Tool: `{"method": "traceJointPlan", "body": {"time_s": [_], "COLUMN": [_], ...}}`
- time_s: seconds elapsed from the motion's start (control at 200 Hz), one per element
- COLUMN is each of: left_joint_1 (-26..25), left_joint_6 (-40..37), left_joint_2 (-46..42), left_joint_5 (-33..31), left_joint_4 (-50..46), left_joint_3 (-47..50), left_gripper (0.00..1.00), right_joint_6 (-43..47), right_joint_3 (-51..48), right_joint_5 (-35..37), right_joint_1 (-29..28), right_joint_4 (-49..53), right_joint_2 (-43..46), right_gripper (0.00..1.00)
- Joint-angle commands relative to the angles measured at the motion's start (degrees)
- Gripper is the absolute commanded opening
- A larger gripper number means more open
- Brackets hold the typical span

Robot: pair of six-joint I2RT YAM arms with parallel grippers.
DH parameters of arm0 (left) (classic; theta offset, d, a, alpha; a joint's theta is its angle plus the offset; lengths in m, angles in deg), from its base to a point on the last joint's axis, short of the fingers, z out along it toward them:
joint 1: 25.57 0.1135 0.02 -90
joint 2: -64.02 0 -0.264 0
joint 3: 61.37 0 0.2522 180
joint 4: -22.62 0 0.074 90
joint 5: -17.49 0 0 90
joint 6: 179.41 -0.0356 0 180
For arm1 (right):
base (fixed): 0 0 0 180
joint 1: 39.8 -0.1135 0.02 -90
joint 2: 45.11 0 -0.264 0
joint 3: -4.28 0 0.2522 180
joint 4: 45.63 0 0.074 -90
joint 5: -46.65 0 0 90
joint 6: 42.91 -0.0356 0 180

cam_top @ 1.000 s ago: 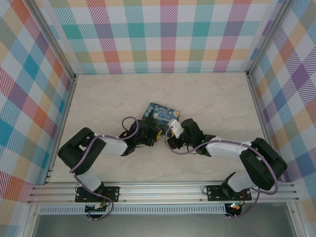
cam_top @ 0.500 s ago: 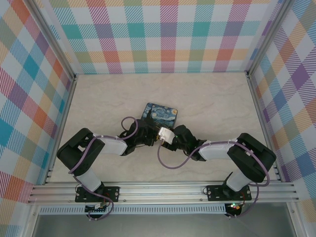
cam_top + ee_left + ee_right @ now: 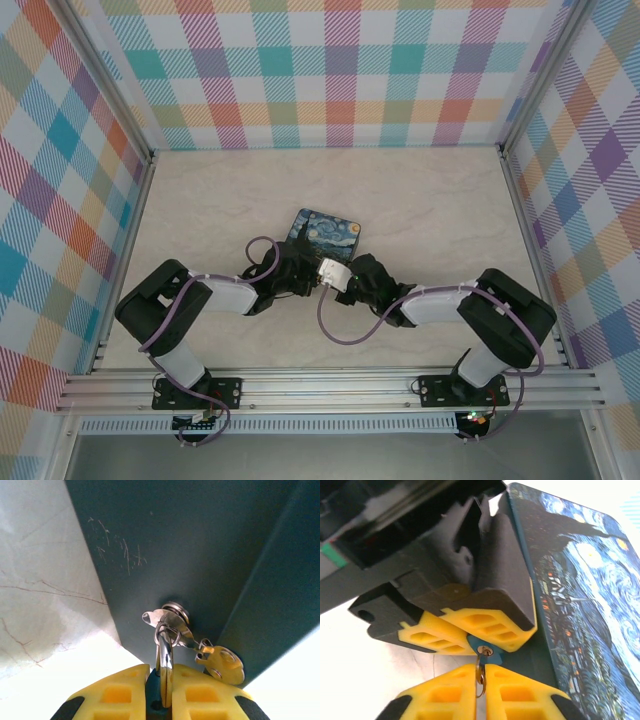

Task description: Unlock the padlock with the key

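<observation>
Grippers meet at the near edge of the starry-night tin (image 3: 326,230), the left gripper (image 3: 161,680) clamped shut on the teal padlock (image 3: 475,643), the right gripper (image 3: 481,676) pinched tight on the key (image 3: 480,666) seated in its keyhole.

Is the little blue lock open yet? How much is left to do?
Yes. Done: the left end effector grips the blue padlock, and the key looks pushed into its keyhole. In hand: the right end effector is pinched shut on the key. Left: only letting go, as the silver shackle, now looped through the hasp on the tin, has popped open.
</observation>
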Motion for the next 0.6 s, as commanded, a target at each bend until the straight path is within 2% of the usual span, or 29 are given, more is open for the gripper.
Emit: {"method": "traceJointPlan", "body": {"time_s": [0.0,0.035,0.175,0.235,0.305,0.375,0.595], "left_joint_1": [-0.4,-0.36,-0.36,-0.36,-0.35,-0.42,-0.05], "left_joint_6": [0.97,0.83,-0.68,-1.71,-3.56,-4.53,-6.57], "left_joint_2": [-0.25,-0.28,-0.9,-2.01,-4.14,-7.17,-18.45], "left_joint_5": [1.86,1.88,1.38,0.61,-0.36,-1.64,-5.34], "left_joint_4": [-0.95,-1.02,-2.22,-3.62,-5.55,-8.34,-19.72], "left_joint_3": [-1.1,-1.14,-0.75,-0.14,1.17,2.38,5.55], "left_gripper": [0.0,0.0,0.0,0.1,0.3,0.45,0.68], "right_joint_6": [-1.12,-1.6,-3.57,-4.48,-4.99,-5.2,-5.35], "right_joint_3": [1.44,1.47,1.77,1.44,1.04,0.65,0.04], "right_joint_5": [-0.06,0.16,1.27,2.2,2.7,2.88,3.24], "right_joint_1": [-0.21,-0.15,-0.17,-0.16,-0.15,-0.27,-0.19], "right_joint_4": [-1.78,-1.96,-0.48,-0.31,-0.15,-0.28,-1.82], "right_joint_2": [-0.99,-1.07,-0.75,-0.66,-1.03,-1.53,-2.22], "right_gripper": [0.03,0.0,0.0,0.0,0.0,0.0,0.0]}}
